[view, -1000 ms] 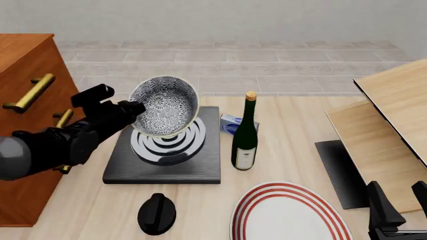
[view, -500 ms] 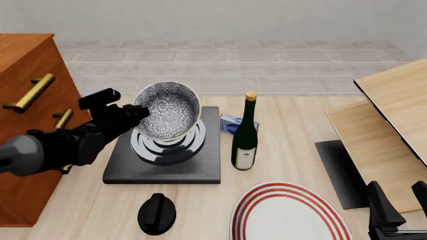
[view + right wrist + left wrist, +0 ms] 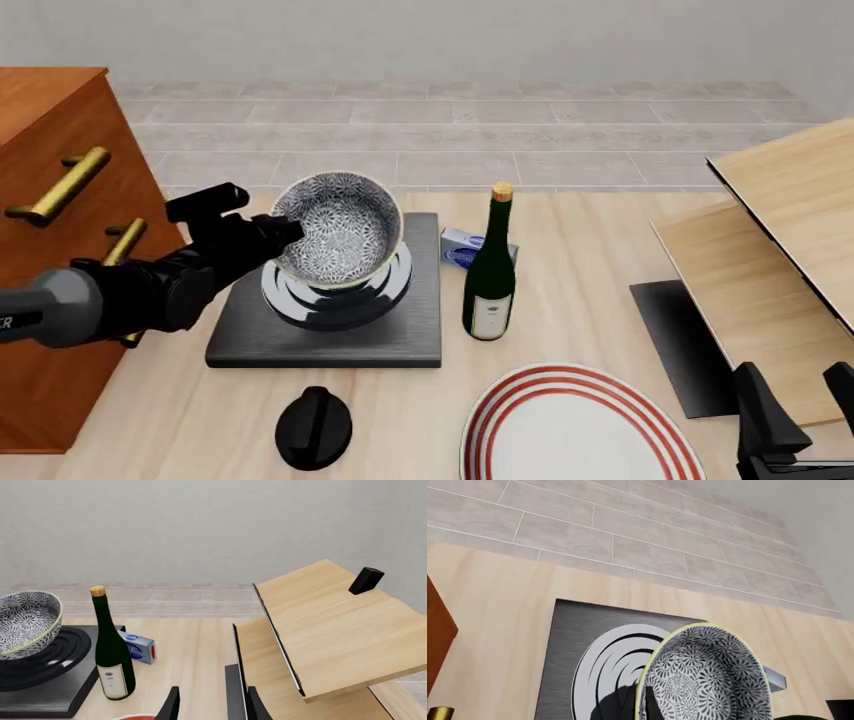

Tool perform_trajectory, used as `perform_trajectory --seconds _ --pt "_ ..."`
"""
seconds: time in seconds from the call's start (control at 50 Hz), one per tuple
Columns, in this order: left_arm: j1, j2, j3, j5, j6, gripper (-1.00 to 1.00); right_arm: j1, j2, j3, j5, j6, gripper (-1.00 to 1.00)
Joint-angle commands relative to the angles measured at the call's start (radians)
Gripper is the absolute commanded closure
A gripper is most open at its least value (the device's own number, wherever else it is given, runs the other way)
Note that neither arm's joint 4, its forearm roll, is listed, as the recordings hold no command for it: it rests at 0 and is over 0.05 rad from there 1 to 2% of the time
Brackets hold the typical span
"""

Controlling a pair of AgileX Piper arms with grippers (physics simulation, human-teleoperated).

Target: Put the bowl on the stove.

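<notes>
A deep round bowl (image 3: 340, 232) sits tilted over the ringed top of the stove (image 3: 414, 330), its lower edge at or just above the rings; whether it touches cannot be told. Inside, the bowl carries a dense black-and-white floral pattern, edged by a pale yellowish rim, and its outside is dark. The stove is a flat square black slab with silver-grey concentric rings, lying on a pale wooden desk (image 3: 587, 250).

The left gripper (image 3: 283, 232) reaches in from the side of the stove nearest a brown cabinet (image 3: 54, 130) with brass handles, its fingers clamped on the bowl's rim.

Just beside the stove, on the side away from the cabinet, stands a dark green bottle (image 3: 490, 268) with a cork and a pale label; the writing on it is too small to read. Behind the bottle lies a small blue-and-white box (image 3: 461, 246), its print also unreadable.

In front of the stove sits a small black knob (image 3: 314, 427), and beside that a white plate (image 3: 574, 425) with red rings.

The right gripper (image 3: 798, 425) rests well apart from the stove, past the plate, fingers spread.
</notes>
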Motion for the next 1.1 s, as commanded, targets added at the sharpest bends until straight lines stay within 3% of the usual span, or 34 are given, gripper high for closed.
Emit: perform_trajectory --seconds 0.02,0.82,0.84,1.1 --pt "0.002 0.016 -0.007 -0.009 0.015 1.00 0.000 0.000 0.000 0.000 0.000 -1.00" --pt "0.025 0.073 -0.013 -0.022 0.064 1.00 0.000 0.000 0.000 0.000 0.000 -1.00" --pt "0.020 0.072 -0.012 -0.022 0.067 -1.00 0.000 0.000 0.000 0.000 0.000 -1.00" --pt "0.013 0.061 -0.008 -0.019 0.103 -1.00 0.000 0.000 0.000 0.000 0.000 -1.00"
